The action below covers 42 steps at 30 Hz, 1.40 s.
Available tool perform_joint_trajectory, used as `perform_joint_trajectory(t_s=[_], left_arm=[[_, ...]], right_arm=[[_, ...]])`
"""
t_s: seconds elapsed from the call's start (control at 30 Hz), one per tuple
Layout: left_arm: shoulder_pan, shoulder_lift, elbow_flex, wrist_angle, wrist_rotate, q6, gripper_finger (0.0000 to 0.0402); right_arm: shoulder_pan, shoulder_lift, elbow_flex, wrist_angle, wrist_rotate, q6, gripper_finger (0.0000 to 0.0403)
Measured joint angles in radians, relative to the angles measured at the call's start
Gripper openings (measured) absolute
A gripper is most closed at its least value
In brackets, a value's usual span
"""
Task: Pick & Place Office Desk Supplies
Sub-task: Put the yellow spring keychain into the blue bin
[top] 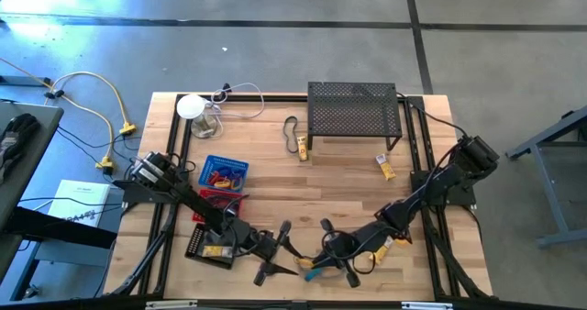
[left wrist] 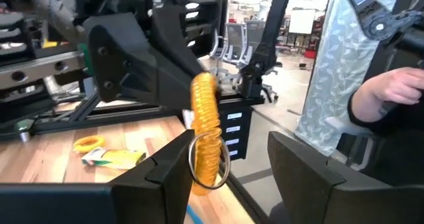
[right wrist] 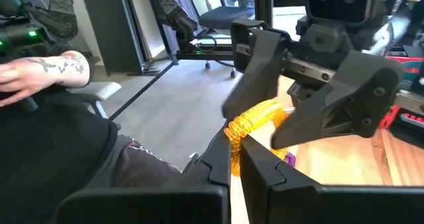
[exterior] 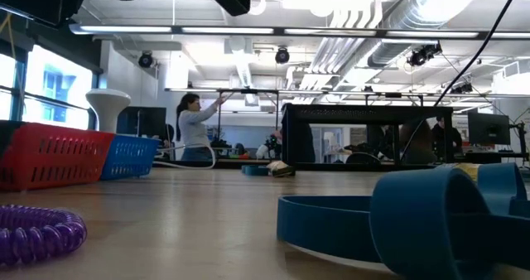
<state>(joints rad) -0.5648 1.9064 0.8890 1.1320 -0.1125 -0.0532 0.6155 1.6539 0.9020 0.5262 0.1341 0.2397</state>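
My fingers (left wrist: pixel 165 177) are matte black; the coiled ring (left wrist: pixel 207 134) between my grippers is translucent orange-yellow. A purple coil (exterior: pixel 37 230) and blue loop (exterior: pixel 331 222) lie on pale wood table (top: pixel 348 182), near red (exterior: pixel 50 152) and blue (exterior: pixel 128 156) baskets

Both arms are matte black, built of angular, faceted links with thin black cables running along them. The left tool (right wrist: pixel 311 105) has broad wedge-shaped black fingers (right wrist: pixel 344 111) under a boxy wrist block with two round recesses. The right tool (left wrist: pixel 255 78) is just as broad and black. Beside the black mesh shelf (top: pixel 354 110), the right arm's base is a chunky black housing
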Motion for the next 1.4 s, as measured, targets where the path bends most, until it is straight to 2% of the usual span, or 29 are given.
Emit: perform_joint_trajectory(t_s=[0.2,0.5,0.6,0.7,0.87,1.0,1.13,1.27,1.4], left_arm=[[0.000,0.000,0.000,-0.005,-0.025,-0.002,0.0131],[0.000,-0.001,0.000,-0.025,-0.024,-0.004,0.0019],[0.000,-0.001,0.000,-0.027,-0.024,-0.005,0.0012],[0.000,-0.001,0.000,-0.054,-0.019,-0.004,0.0013],[0.000,-0.017,0.000,-0.141,-0.033,-0.008,0.0013],[0.000,-0.126,-0.001,-0.381,-0.110,-0.073,0.0013],[-0.004,-0.308,-0.001,-0.731,-0.235,-0.166,0.0012],[-0.011,-0.500,0.000,-1.095,-0.338,-0.326,0.0012],[-0.013,-0.662,0.000,-1.442,-0.456,-0.558,0.0015]], right_arm=[[0.002,0.006,0.000,0.000,0.006,0.007,0.0005],[0.003,0.006,0.000,-0.010,0.006,0.061,0.0005],[0.017,0.007,0.000,-0.024,0.027,0.110,0.0012],[0.034,0.007,0.000,-0.029,0.069,0.131,0.0040],[0.064,0.007,0.000,-0.038,0.171,0.133,0.0134],[0.079,0.007,0.000,-0.038,0.216,0.102,0.0214],[0.095,0.007,0.000,-0.043,0.200,0.074,0.0271],[0.108,0.007,0.000,-0.050,0.201,0.081,0.0301],[0.111,0.007,0.000,-0.048,0.203,0.120,0.0310]])
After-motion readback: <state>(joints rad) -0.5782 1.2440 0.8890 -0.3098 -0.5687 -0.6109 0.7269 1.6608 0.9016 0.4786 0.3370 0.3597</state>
